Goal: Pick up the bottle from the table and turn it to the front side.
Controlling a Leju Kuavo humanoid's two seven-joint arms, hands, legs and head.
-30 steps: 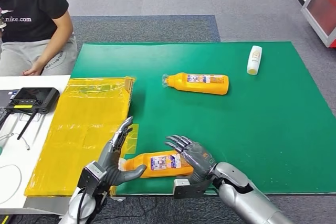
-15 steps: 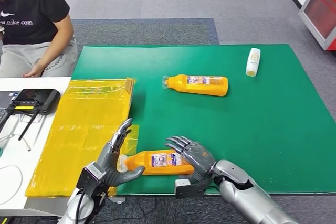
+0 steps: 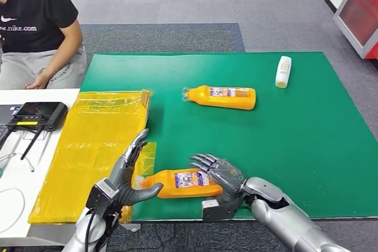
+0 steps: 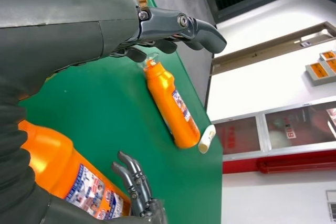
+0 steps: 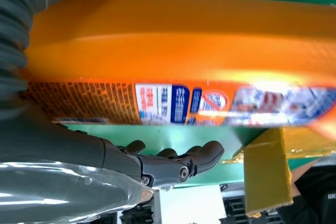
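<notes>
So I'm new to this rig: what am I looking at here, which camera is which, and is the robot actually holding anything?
This is a humanoid robot with two silver arms, each ending in a many-fingered hand. The wide picture comes from its head, looking down at a green table mat. The other two come from cameras at its wrists, so they look tilted and very close.

On the mat, close to the robot, lies an orange bottle on its side. The right hand rests over its base end; the left hand is at its cap end with fingers spread and the thumb reaching over the neck. Whether either hand truly grips it, I cannot tell. A second orange bottle and a small white bottle lie farther off. A yellow plastic sheet lies at the left, and a person sits beyond it.
</notes>
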